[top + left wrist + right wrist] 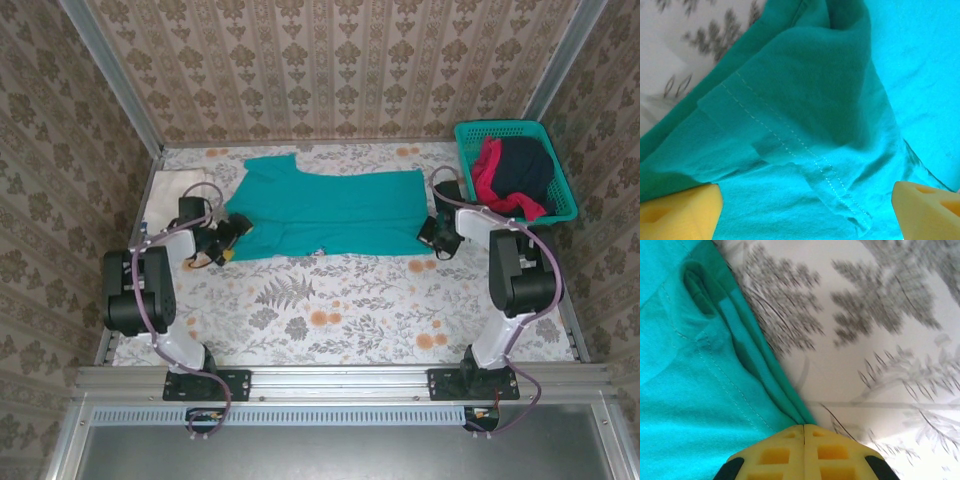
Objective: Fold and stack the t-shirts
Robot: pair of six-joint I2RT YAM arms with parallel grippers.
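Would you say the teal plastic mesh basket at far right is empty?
No, the basket holds a red shirt and a dark navy shirt.

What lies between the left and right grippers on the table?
The teal t-shirt, spread flat, spans the stretch from the left gripper to the right gripper; the top external view shows it.

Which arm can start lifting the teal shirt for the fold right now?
Right, I'd judge. The right gripper has its jaws shut where the edge of the teal t-shirt runs into them, so it seems to hold cloth. The left gripper hangs over rumpled cloth with jaws open, gripping nothing.
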